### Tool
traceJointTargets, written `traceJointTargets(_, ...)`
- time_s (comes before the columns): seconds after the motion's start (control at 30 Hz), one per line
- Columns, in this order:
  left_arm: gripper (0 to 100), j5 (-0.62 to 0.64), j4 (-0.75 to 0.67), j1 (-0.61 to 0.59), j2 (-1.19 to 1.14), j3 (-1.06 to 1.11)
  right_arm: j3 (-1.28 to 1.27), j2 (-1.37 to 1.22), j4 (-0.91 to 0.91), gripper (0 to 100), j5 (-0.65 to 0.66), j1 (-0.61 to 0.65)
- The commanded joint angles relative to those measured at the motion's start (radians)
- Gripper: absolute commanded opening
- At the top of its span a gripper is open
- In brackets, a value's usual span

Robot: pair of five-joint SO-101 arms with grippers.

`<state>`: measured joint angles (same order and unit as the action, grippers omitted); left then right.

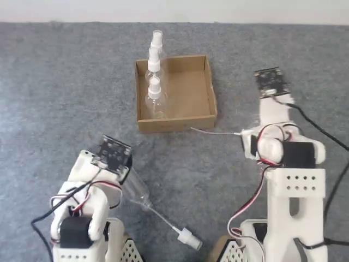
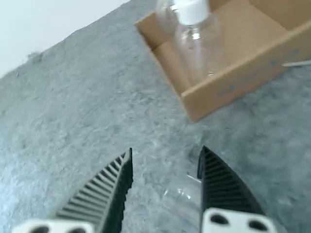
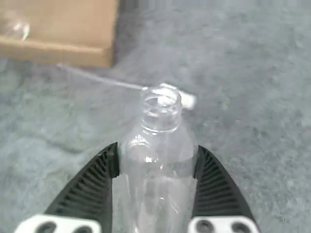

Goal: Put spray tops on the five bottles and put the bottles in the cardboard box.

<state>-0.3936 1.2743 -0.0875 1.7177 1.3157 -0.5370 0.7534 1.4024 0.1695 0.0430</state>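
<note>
My right gripper [image 3: 156, 148] is clamped on a bottle [image 3: 158, 116], open neck ahead of the jaws. A spray top [image 3: 184, 98] lies just beyond. My left gripper [image 2: 166, 151] stands apart over a second bottle [image 2: 180, 199]. Judged thin, light, slick, crushable: hold mid-body, gently.

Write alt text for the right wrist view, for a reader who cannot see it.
The right gripper grips a clear, uncapped bottle. Beyond its open neck, a white spray top with a long tube lies on grey carpet, near a cardboard box corner.
</note>
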Motion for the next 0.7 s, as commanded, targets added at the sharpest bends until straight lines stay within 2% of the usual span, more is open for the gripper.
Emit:
traceJointTargets(0.0, 21, -0.075, 0.097, 0.101, -0.002, -0.111, 0.055, 0.031, -0.059, 5.2, -0.057, -0.093)
traceJointTargets(0.13, 21, -0.109, 0.107, 0.173, -0.032, -0.114, 0.054, 0.028, -0.085, 5.2, -0.103, -0.142)
traceJointTargets(0.27, 21, -0.123, 0.114, 0.273, -0.192, -0.145, 0.052, 0.028, -0.114, 5.2, -0.135, -0.18)
traceJointTargets(0.47, 21, -0.127, 0.11, 0.482, -0.381, -0.199, 0.011, 0.028, -0.197, 5.2, -0.15, -0.272)
traceJointTargets(0.67, 27, -0.127, 0.11, 0.657, -0.482, -0.196, 0.012, 0.028, -0.225, 5.2, -0.15, -0.348)
